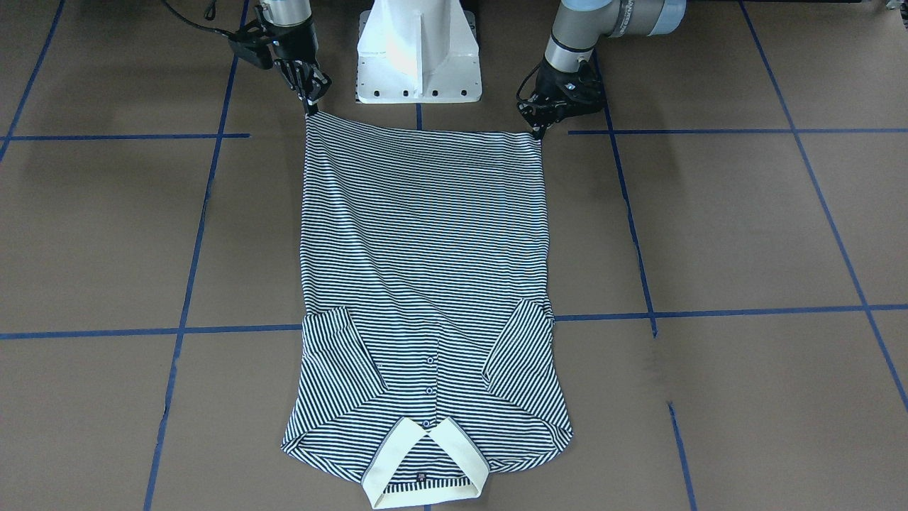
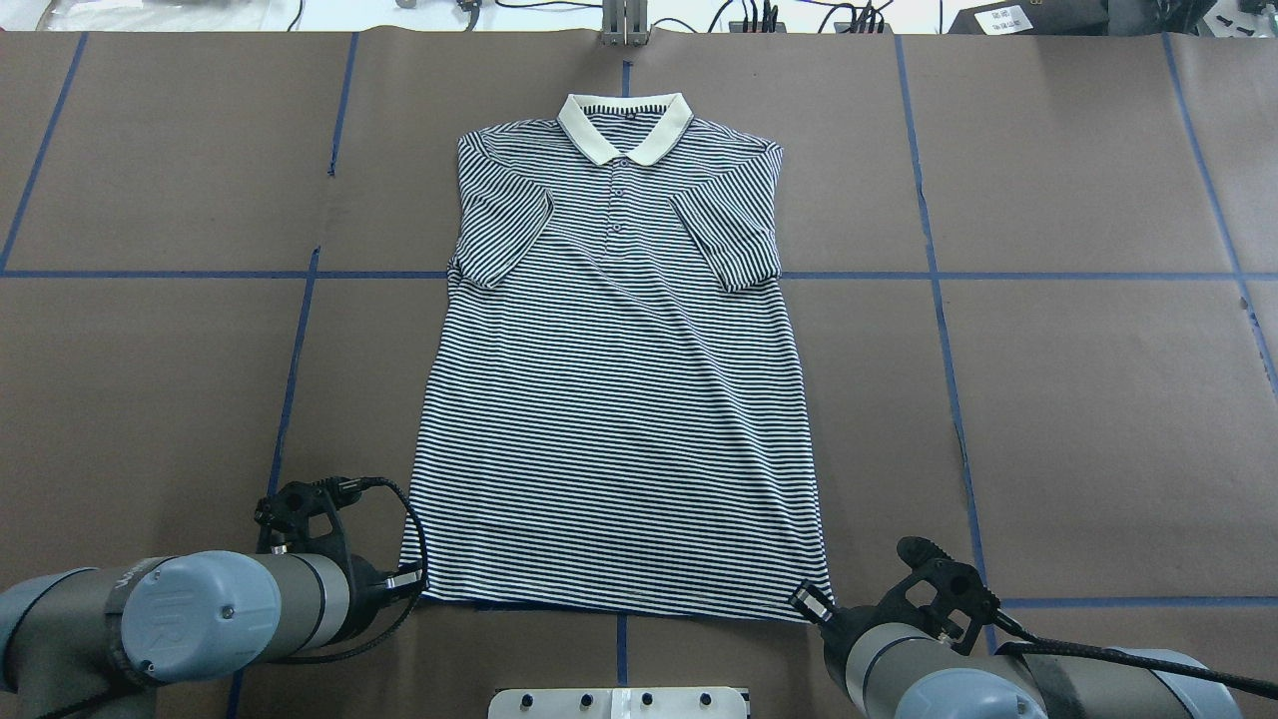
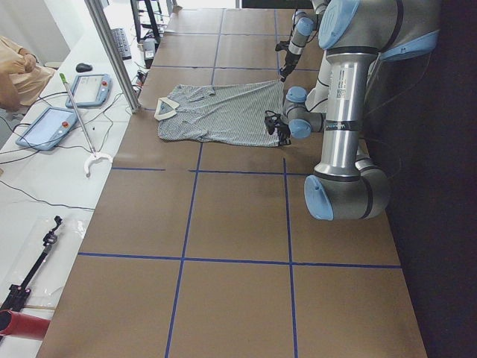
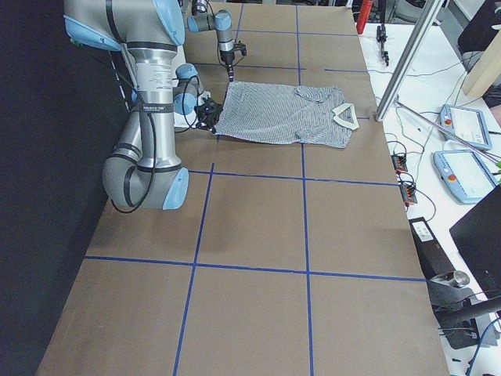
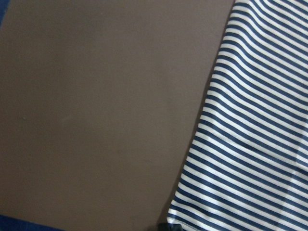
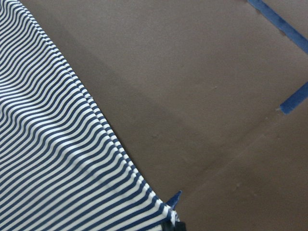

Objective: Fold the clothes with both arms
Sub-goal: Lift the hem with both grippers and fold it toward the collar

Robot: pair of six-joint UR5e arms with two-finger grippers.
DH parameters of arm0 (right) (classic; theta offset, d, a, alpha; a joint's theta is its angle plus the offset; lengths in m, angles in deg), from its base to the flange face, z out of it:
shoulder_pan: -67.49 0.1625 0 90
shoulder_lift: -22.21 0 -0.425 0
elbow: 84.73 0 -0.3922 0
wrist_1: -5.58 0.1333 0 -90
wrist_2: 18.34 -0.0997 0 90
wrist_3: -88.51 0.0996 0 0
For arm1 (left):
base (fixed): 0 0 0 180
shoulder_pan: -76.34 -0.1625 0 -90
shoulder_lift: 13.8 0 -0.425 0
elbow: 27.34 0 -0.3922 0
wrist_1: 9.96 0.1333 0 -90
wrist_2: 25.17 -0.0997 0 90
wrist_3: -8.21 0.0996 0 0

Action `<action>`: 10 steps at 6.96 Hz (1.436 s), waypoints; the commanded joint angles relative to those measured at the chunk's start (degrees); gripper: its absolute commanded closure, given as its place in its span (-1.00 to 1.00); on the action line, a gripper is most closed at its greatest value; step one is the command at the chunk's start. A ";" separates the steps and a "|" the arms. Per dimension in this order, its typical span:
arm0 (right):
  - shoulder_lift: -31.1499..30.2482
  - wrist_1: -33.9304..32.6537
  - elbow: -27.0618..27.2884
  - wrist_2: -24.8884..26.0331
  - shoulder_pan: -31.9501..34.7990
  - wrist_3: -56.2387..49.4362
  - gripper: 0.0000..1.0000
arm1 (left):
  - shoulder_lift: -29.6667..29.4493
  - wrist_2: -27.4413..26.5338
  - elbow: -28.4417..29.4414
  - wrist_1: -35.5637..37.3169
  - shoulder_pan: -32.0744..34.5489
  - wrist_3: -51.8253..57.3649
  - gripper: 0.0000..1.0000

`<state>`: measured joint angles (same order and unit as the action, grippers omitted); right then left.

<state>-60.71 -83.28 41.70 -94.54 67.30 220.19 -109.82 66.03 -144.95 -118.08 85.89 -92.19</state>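
1. Right gripper [image 1: 311, 106]: upper left of the front-facing view. Its fingers are pressed together on one hem corner of the polo shirt [image 1: 425, 234].
2. Left gripper [image 1: 540, 132]: upper right of centre in the same view. Its fingers are likewise closed on the other hem corner.
3. Wrist views: each shows only a striped hem corner running to the bottom edge of the frame, where a dark fingertip [image 6: 174, 226] meets the cloth. The right wrist view alone shows the stitched side seam. Neither wrist view shows the collar.
4. Left arm [image 2: 200, 609]: lower left of the overhead view, silver-grey with a light-blue cap and looped black cable.
5. Right arm [image 2: 949, 679]: lower right of the overhead view, of matching build.
6. Polo shirt, position: spread front-up in the middle of the brown table [image 1: 745, 227]. The hem lies just beside the white pedestal [image 1: 418, 50] and the neck lies at the far edge.
7. Polo shirt, appearance: thin navy-and-white horizontal stripes with only faint ripples in the body.
8. Collar [image 1: 386, 458]: plain cream and open. The front-facing and overhead views look into the neckband.
9. Buttons [image 1: 430, 361]: small, in a line below the collar.
10. Sleeves [image 1: 340, 369]: both folded inward over the chest.
11. Blue tape lines [image 1: 709, 311]: a grid across the table, with one line passing under the shirt at sleeve level.
12. Side views: these show the white bench beyond the collar end. The grippers are too small there to judge.
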 commanded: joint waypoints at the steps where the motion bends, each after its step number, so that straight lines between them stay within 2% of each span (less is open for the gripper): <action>1: -4.31 0.00 4.41 0.09 -2.51 0.07 1.00 | -0.22 -0.14 -6.70 6.63 -4.59 -5.40 1.00; 2: -8.09 0.00 7.66 0.18 -4.27 0.07 1.00 | -0.57 -0.15 -12.06 13.39 -8.11 -8.30 1.00; 3: -9.70 0.00 9.61 0.18 -5.16 0.07 1.00 | -1.18 -0.15 -13.68 15.72 -9.53 -11.11 1.00; 5: -9.63 0.00 11.99 0.18 -2.99 -0.36 1.00 | -1.71 -0.06 -13.87 15.92 -9.37 -11.58 1.00; 6: -9.02 0.00 12.35 -0.26 1.12 -1.76 1.00 | -3.89 -0.14 -13.44 16.09 -6.76 -11.41 1.00; 7: -6.05 0.00 11.13 -1.83 4.47 -7.08 1.00 | -6.00 -0.23 -12.82 16.96 -2.21 -9.66 1.00; 8: -1.15 0.00 7.03 -3.32 10.85 -13.92 1.00 | -8.46 -0.32 -11.16 17.06 2.97 -5.04 1.00; 10: 9.91 0.17 -5.16 -12.16 23.95 -25.98 1.00 | -18.20 -0.06 2.33 16.45 12.99 4.45 1.00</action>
<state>-57.76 -83.20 43.96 -101.31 83.23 201.54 -122.81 65.79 -149.86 -101.20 92.91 -93.50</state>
